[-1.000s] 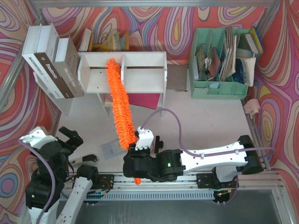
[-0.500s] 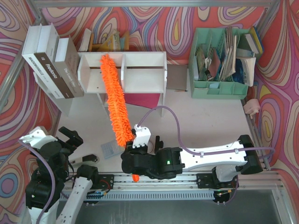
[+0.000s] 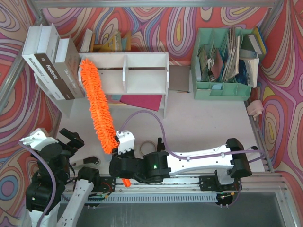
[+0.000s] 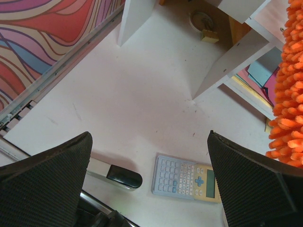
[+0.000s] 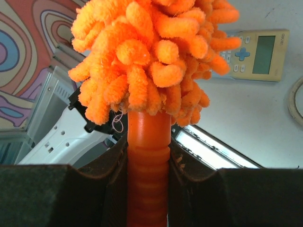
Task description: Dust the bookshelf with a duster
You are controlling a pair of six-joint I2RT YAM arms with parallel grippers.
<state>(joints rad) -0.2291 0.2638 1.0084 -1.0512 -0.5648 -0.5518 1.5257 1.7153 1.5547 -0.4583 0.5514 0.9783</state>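
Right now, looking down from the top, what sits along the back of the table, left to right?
Big books → white bookshelf → mint-green organizer. The orange duster overlaps the bookshelf's left end, so I left it out.

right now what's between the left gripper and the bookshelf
In the left wrist view, a calculator and a black-tipped silver object lie near the left gripper; beyond them, bare table up to the bookshelf leg.
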